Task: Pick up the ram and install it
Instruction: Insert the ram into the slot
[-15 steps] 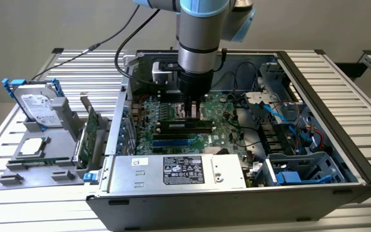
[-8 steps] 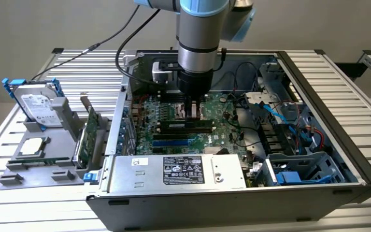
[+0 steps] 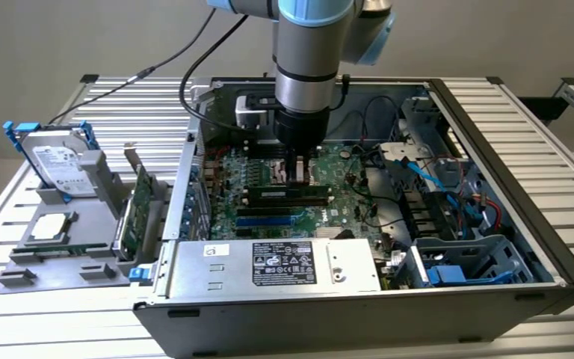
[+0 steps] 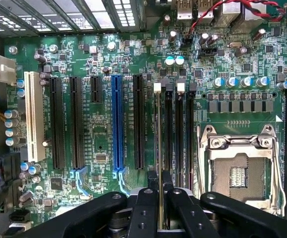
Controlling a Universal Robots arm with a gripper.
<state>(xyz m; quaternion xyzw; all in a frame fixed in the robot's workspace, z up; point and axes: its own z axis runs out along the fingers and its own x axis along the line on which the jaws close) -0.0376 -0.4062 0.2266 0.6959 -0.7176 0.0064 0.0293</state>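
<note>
1. Since the ram has to meet its slot edge-first, I have it pinched by its flat faces, with my gripper just starting to open; the wrist view shows it as a thin strip between my fingers.
2. Ram location: in my grasp above the motherboard, lined up lengthwise with the memory slots; I judge it sits over the slot farthest from the CPU socket; cannot tell whether its lower edge touches the slot.
3. Exterior view: my gripper hangs straight down into the open case; the case lies on its side on the slatted table, so the board faces up and suits a vertical approach.
4. Socket is bare, with no cooler on it, so nothing crowds my fingers on that side.
5. At the exterior view's left, a grey holder props a hard drive and a wider green card upright, probably so they are easy to pinch; neither is part of this task.
6. Writing: the power supply carries a black-and-white label, print too small to read; same for the hard drive's label; the board's printing beside the slots is unreadable; no brand legible anywhere.
</note>
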